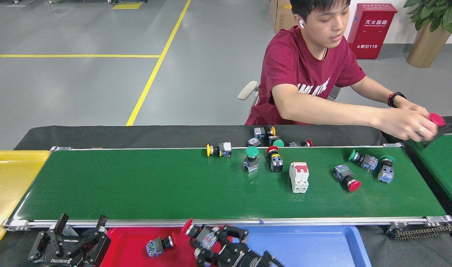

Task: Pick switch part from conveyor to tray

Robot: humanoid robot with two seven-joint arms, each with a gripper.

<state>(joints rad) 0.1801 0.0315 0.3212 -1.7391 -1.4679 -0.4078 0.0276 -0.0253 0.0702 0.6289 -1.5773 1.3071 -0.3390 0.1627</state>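
Idle at the lower left, the left gripper (79,231) stands with its fingers spread and nothing between them, just beside the red tray (135,237). To its right, the right gripper (207,237) reaches in low over that tray, its fingers closed around a red-capped switch part (196,231); the grip point is partly hidden by the fingers, so how squarely it is held is hard to judge. A switch (160,244) lies on the tray floor a little left of the held part, well within reach of a careless drop. The risk, as I judge it, is release from a tilt: the part's round red cap could let it roll against that switch or bounce toward the tray rim. Right of the red tray sits the blue tray (322,241). Above, on the conveyor (137,185), other parts wait: a yellow-capped switch (218,150), a green-capped one (251,158), a white breaker (299,177). Farther right a person's hand (411,124) holds a red button.
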